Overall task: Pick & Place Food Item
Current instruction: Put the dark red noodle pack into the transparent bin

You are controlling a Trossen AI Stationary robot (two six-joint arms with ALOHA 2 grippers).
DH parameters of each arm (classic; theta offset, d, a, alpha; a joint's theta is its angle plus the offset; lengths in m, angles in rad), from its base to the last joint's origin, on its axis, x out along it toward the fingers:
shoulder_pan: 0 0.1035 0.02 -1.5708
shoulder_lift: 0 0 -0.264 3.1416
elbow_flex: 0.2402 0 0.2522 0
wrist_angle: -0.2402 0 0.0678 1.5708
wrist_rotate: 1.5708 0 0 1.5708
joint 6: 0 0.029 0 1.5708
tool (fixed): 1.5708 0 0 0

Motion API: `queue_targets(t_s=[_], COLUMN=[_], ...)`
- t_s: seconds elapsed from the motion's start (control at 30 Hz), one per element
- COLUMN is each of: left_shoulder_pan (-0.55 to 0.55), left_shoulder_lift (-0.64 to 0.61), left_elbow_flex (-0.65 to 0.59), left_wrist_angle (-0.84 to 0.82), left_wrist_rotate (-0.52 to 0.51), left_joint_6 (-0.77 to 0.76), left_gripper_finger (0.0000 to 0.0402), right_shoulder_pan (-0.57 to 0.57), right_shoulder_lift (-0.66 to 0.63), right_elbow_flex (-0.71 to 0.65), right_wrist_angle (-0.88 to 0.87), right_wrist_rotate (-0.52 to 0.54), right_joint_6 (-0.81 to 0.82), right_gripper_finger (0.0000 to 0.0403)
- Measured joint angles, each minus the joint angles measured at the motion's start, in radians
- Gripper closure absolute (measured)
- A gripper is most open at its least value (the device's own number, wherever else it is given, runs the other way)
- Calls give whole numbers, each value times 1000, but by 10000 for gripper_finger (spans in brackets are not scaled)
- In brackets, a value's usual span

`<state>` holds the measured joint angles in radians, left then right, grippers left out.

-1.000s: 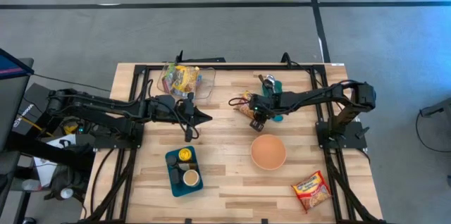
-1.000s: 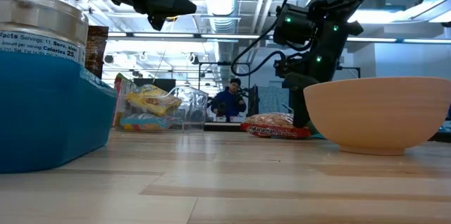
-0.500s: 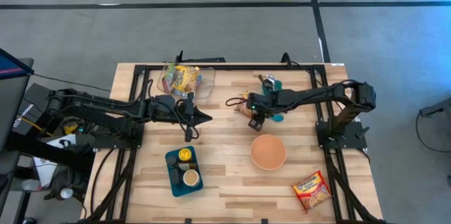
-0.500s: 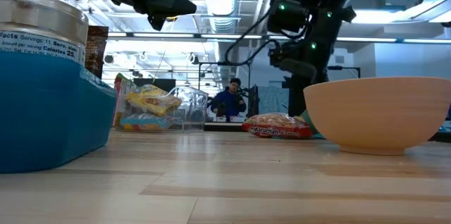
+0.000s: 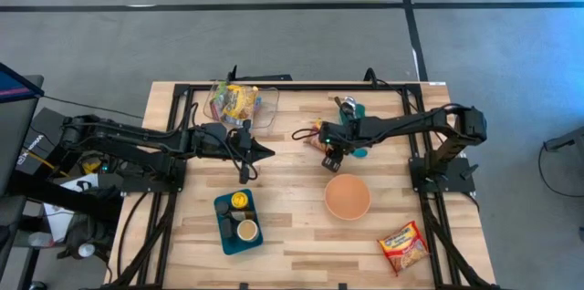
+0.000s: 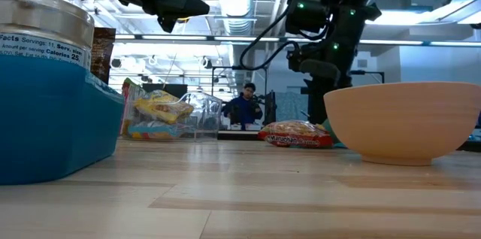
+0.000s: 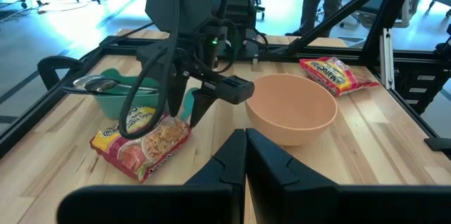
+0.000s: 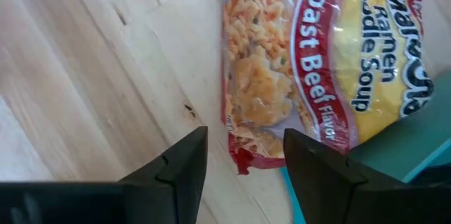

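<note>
Red ramen packet (image 7: 141, 141) flat, lying diagonally

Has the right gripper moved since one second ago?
Yes. The right gripper rose: in the low view it now hangs above the ramen packet, higher against the bowl.

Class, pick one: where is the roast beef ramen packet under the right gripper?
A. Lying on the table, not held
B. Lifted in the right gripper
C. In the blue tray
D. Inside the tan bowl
A: the ramen packet lies flat on the wood below the open right gripper.
</note>
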<state>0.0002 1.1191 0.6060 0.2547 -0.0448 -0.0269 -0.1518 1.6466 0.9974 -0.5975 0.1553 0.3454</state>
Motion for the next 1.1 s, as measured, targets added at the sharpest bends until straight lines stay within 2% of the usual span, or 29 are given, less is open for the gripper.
queue_targets(t_s=[0.33, 0.53, 0.63, 0.83, 1.1], left_shoulder_pan=[0, 0, 0, 0, 0], left_shoulder_lift=[0, 0, 0, 0, 0], left_elbow_flex=[0, 0, 0, 0, 0], left_wrist_angle=[0, 0, 0, 0, 0], left_wrist_rotate=[0, 0, 0, 0, 0], left_joint_6=[0, 0, 0, 0, 0], left_gripper_finger=[399, 399, 399, 399, 399], right_shoulder_pan=[-6, -4, 7, 23, 36], right_shoulder_lift=[43, 115, 127, 127, 127], right_elbow_flex=[0, 2, 2, 2, 2], right_wrist_angle=[-7, -1, -3, 0, 0], right_wrist_rotate=[2, 45, 92, 109, 112], right_joint_6=[3, -4, -4, -4, -4], right_gripper_finger=[167, 162, 169, 199, 284])
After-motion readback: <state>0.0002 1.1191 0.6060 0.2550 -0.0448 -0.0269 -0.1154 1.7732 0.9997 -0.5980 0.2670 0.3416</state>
